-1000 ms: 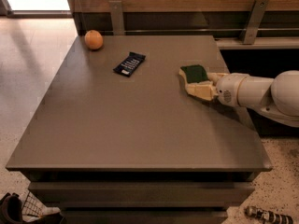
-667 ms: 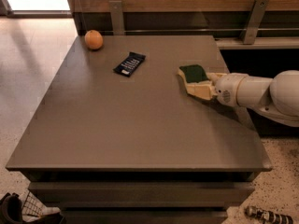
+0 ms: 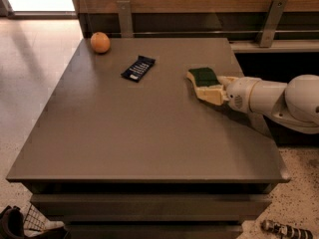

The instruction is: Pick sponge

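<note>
Gripper [image 3: 207,87] low over right side of tabletop [image 3: 149,133], touching sponge [image 3: 203,75]; clamped or loose, cannot tell. Sponge green-side up, near side hidden behind gripper. Arm [image 3: 279,98] cut off at right.

smooth matt counter [image 3: 149,138]; sponge [image 3: 203,74] with rough dark green top; glossy dark wrapper [image 3: 138,68]; gripper [image 3: 204,86], smooth pale plastic, by the counter's right edge, on a glossy white arm [image 3: 299,101].
</note>
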Robot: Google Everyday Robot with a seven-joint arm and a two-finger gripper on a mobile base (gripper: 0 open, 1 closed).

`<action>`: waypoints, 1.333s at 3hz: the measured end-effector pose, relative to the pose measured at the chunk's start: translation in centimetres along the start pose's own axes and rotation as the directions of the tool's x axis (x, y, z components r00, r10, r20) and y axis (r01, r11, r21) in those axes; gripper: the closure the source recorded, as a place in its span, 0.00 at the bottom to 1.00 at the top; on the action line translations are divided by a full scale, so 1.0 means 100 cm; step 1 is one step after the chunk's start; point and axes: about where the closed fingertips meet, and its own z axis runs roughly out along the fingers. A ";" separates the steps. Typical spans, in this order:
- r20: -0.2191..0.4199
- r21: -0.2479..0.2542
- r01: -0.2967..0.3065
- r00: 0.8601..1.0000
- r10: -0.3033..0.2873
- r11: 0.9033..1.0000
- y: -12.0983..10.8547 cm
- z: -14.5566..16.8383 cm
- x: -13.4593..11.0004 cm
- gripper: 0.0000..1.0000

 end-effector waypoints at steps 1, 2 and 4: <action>0.016 -0.039 0.011 1.000 -0.010 0.999 0.002 0.000 -0.015 1.00; -0.011 -0.081 0.072 0.997 -0.073 0.994 0.008 -0.011 -0.043 1.00; -0.100 -0.119 0.212 0.970 -0.224 0.970 0.022 -0.042 -0.091 1.00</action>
